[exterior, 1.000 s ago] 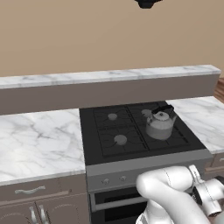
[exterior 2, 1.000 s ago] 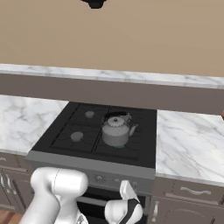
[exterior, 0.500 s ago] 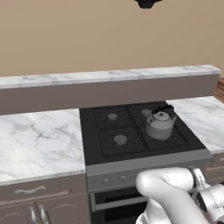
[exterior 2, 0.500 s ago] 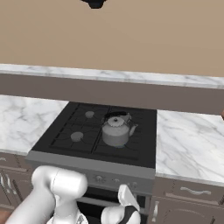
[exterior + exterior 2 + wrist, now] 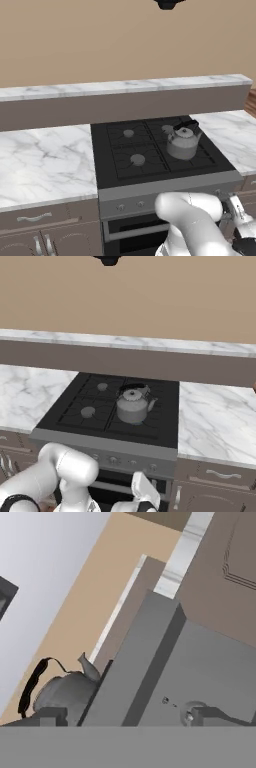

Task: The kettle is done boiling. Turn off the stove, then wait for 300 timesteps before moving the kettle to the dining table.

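Observation:
The grey kettle (image 5: 182,141) (image 5: 132,405) sits upright on the front right burner of the black stove (image 5: 145,150) (image 5: 95,406). My gripper (image 5: 132,716) hangs low in front of the stove's grey front panel (image 5: 200,672), at its right end, open with nothing between the jaws. In the hand view a small knob (image 5: 192,708) lies just inside the right fingertip (image 5: 215,716), and the kettle (image 5: 65,694) shows past the left one. My hand (image 5: 237,215) (image 5: 145,491) is below the panel's edge in both base views. The dining table is out of view.
Marble counters (image 5: 45,165) (image 5: 215,416) flank the cooktop. A raised marble ledge (image 5: 120,89) runs behind it. Brown cabinet doors (image 5: 45,235) and the oven door (image 5: 135,232) lie below. A dark fixture (image 5: 167,4) hangs overhead.
The jaws have spread slightly wider. The hand has shifted only a little in front of the panel. The kettle has not moved.

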